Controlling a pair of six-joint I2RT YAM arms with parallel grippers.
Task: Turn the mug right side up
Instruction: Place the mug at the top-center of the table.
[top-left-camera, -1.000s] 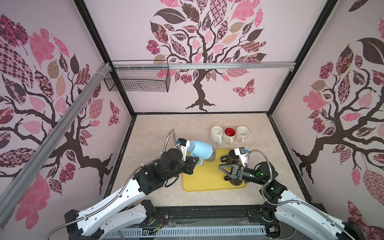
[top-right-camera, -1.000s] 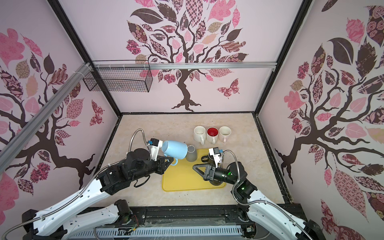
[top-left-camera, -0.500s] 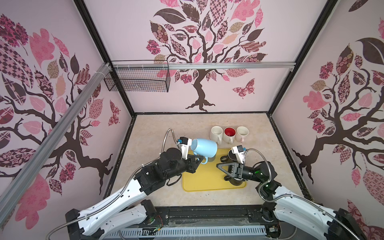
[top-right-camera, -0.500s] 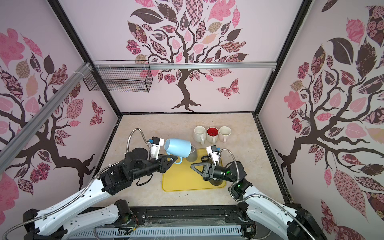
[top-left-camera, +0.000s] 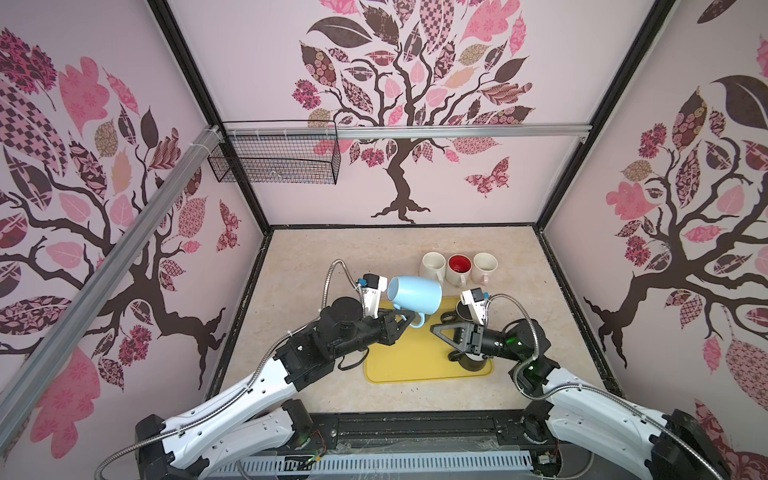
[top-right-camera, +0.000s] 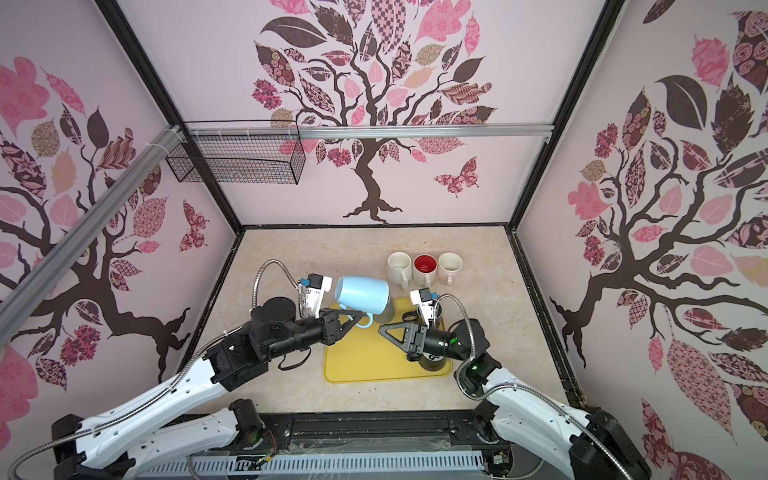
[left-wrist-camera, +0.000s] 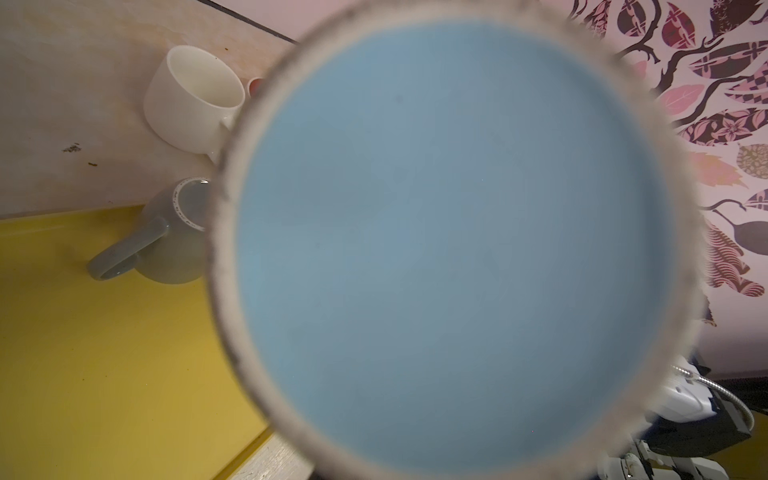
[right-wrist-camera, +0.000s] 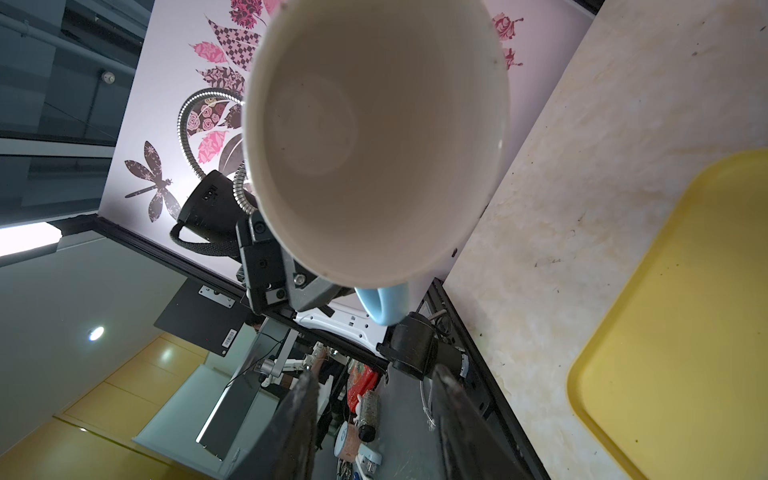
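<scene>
Taking the far wall as 12 o'clock, the light blue mug (top-left-camera: 415, 294) hung in the air over the 11 o'clock corner of the yellow tray (top-left-camera: 399, 368). It lay on its side, with its mouth toward 3 o'clock and its base toward 9. The left gripper (top-left-camera: 406, 321) had its jaws closed tight on the mug's handle (top-left-camera: 419, 322), which pointed toward 6 o'clock. Over the last second the mug had drifted a little toward 2 o'clock. It now hid most of the upturned grey mug (left-wrist-camera: 174, 249) on the tray behind it.

The right gripper (right-wrist-camera: 374, 376) had edged toward 10 o'clock, closer to the blue mug. Its jaws had parted slightly and held nothing, and its wrist view looked straight into the mug's pale interior. By my judgement the turn was about half done, since the mug was neither inverted nor upright. The facing empty jaws suggested either a handover or a further roll before setting it down.

At 1 o'clock on the table (top-left-camera: 332, 266), three mugs stood upright in a row: a cream mug (top-left-camera: 432, 266), a red-lined mug (top-left-camera: 459, 268) and another cream mug (top-left-camera: 484, 266). A dark mug (top-left-camera: 473, 363) sat on the tray beneath the right arm.

Fine print ringed the grey mug's base, and a barcode label showed in the right wrist view. Both were too small to read.
</scene>
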